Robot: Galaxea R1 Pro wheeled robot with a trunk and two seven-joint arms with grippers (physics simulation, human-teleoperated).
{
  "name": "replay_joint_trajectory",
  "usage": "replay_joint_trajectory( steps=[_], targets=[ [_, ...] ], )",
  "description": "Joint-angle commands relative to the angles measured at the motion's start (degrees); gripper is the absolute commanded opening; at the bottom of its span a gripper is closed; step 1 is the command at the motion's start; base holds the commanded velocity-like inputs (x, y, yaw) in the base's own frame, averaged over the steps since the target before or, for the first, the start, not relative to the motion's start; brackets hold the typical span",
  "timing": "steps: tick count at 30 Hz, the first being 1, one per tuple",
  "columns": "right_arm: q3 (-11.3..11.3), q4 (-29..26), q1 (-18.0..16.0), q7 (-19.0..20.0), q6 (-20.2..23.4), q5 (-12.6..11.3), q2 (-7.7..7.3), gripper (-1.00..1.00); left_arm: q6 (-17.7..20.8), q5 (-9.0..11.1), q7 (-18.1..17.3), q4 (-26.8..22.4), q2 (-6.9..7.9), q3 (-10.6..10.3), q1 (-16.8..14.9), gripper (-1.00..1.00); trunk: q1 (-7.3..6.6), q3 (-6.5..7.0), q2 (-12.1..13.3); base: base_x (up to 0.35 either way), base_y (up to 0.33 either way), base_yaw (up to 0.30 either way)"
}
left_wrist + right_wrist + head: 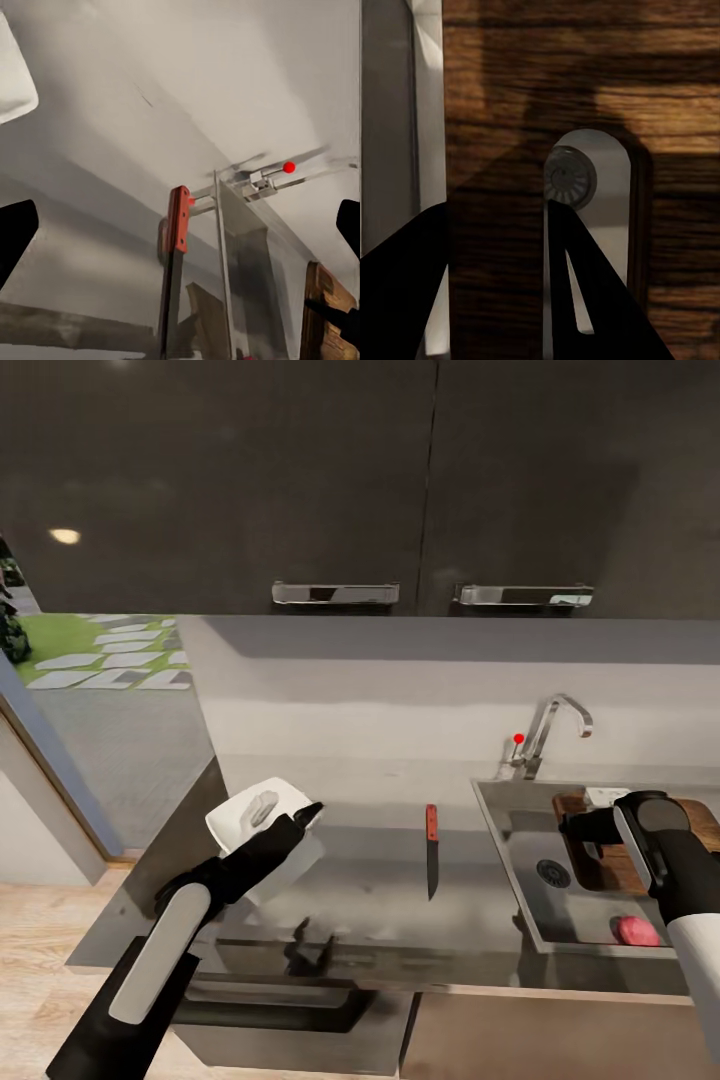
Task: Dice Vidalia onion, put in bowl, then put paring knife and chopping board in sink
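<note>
The chopping board (600, 865) lies tilted in the back of the sink (500, 830), below the tap (548, 728). My right gripper (588, 838) is shut on the chopping board (547, 97): one finger sits outside its edge, the other in the handle slot, through which the drain (570, 174) shows. The Vidalia onion (636, 931) rests in the sink's front left. On the countertop (380, 880) lies the paring knife (432, 850), red handle away from me. My left gripper (303, 818) hovers open beside the white bowl (240, 815), pointing at the paring knife (178, 217).
Dark wall cabinets (330, 480) with chrome handles hang above the grey backsplash. The countertop ends at the left beside a doorway to a garden path (110, 655). A drawer with a dark bar handle (270, 1000) sits below the front edge.
</note>
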Motion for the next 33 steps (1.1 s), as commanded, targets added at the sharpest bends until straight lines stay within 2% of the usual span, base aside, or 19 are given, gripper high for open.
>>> replay_joint_trajectory(
  steps=[1, 14, 16, 18, 19, 23, 25, 26, 27, 29, 33],
  targets=[
    [-0.1, 0.0, -0.1, 0.3, 0.2, 0.3, 0.00, -1.00, 0.0, 0.7, 0.6, -0.1, 0.04, 0.0, 0.0, 1.00, 0.04, -0.13, -0.1, 0.000, 0.026, 0.000],
    [0.0, 0.0, 0.0, 0.3, 0.2, 0.3, 0.04, -1.00, 0.1, 0.9, 0.6, -0.3, 0.05, 0.3, 0.1, 1.00, 0.04, -0.13, -0.1, 0.000, 0.233, 0.000],
    [0.0, -0.1, 0.0, 0.3, 0.2, 0.3, 0.02, -1.00, 0.1, 1.9, 0.6, -0.4, 0.08, 0.3, 0.1, 1.00, 0.04, -0.13, -0.1, 0.000, 0.131, 0.000],
    [0.0, -0.1, 0.0, 0.3, 0.2, 0.3, 0.01, -1.00, 0.4, 5.1, 0.6, -0.4, 0.45, 0.4, 0.1, 1.00, 0.04, -0.13, -0.1, 0.000, 0.061, 0.000],
    [-0.1, 0.0, 0.0, 0.2, 0.2, 0.3, 0.01, -1.00, 0.6, 6.1, 0.6, -0.4, 0.70, 0.6, 0.1, 1.00, 0.04, -0.13, -0.1, 0.000, 0.038, 0.000],
    [0.0, 0.0, 0.0, 0.2, 0.2, 0.3, 0.07, -1.00, 3.0, 13.4, 0.6, -0.4, 2.38, 4.4, 1.1, 1.00, 0.04, -0.13, -0.1, 0.000, 0.014, 0.000],
    [0.0, 0.0, 0.0, 0.2, 0.2, 0.3, 0.08, -1.00, 4.8, 17.0, 0.6, -0.4, 2.61, 7.9, 2.4, 1.00, 0.04, -0.13, -0.1, 0.000, 0.003, 0.000],
    [0.0, 0.0, 0.0, 0.2, 0.2, 0.3, 0.08, -1.00, 5.4, 17.9, 0.6, -0.4, 2.64, 8.9, 2.8, 1.00, 0.04, -0.13, -0.1, 0.000, 0.002, 0.000],
    [0.0, 0.0, 0.0, 0.2, 0.2, 0.3, 0.08, -1.00, 6.8, 19.2, 0.6, -0.4, 2.66, 10.9, 3.5, 1.00, 0.04, -0.13, -0.1, 0.000, 0.001, 0.000],
    [0.0, 0.0, 0.0, 0.2, 0.2, 0.3, 0.09, -1.00, 9.1, 20.7, 0.6, -0.4, 2.68, 14.3, 4.5, 1.00, 0.04, -0.13, -0.1, 0.000, 0.000, 0.000],
    [0.0, 0.0, 0.0, 0.2, 0.1, 0.3, 0.09, -1.00, 11.0, 21.7, 0.8, -0.4, 2.73, 17.0, 5.1, 1.00, 0.04, -0.13, -0.1, 0.000, 0.000, 0.000]
  ],
)
